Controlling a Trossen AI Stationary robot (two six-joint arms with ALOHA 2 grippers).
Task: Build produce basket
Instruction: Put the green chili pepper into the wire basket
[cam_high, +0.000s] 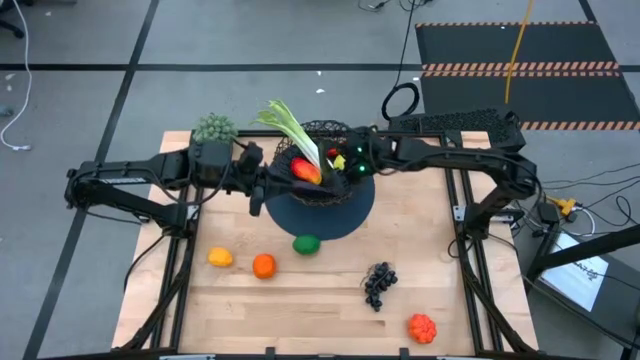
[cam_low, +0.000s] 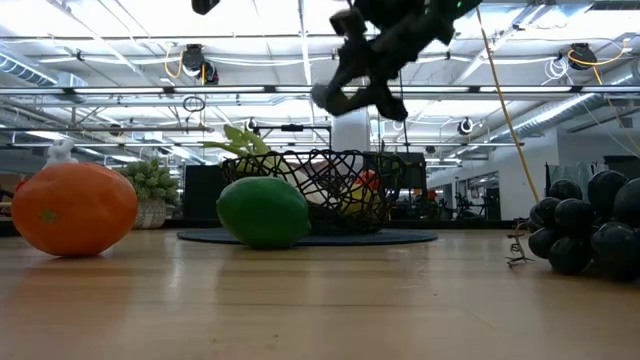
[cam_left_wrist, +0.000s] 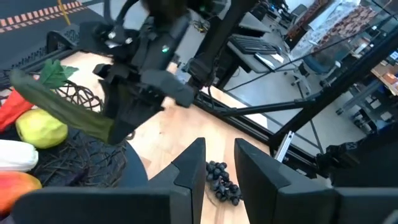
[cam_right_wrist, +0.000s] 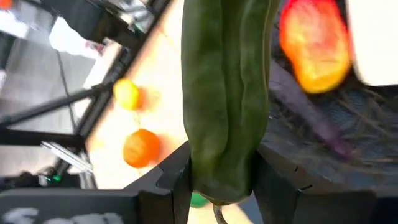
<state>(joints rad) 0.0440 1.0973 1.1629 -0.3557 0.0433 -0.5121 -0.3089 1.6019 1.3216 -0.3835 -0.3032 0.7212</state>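
Note:
The black wire basket (cam_high: 330, 150) stands on a dark round mat (cam_high: 345, 215) at the table's far middle. It holds a leek (cam_high: 292, 128), a mango (cam_high: 306, 170) and a yellow-green fruit (cam_left_wrist: 40, 130). My right gripper (cam_right_wrist: 221, 186) hangs over the basket's right side, shut on a long green cucumber (cam_right_wrist: 224, 93). My left gripper (cam_left_wrist: 217, 171) is just left of the basket, above the mat, with a narrow gap between its fingers and nothing in it. A lime (cam_high: 307, 243), an orange (cam_high: 263, 265), a lemon (cam_high: 220, 257), dark grapes (cam_high: 379, 284) and a red-orange fruit (cam_high: 422, 327) lie on the table. My right gripper pinches the cucumber between its two fingers near one end (cam_right_wrist: 219, 177). The fingers slant down from the table's right side and lie along the cucumber, which sticks out ahead of them (cam_left_wrist: 59, 102). The cucumber is lifted clear, above the basket.
A fuzzy grey-green clump (cam_high: 214, 128) sits at the table's far left corner. The loose fruits lie in the near half of the wooden table (cam_high: 300, 310). Both arms crowd the basket from either side.

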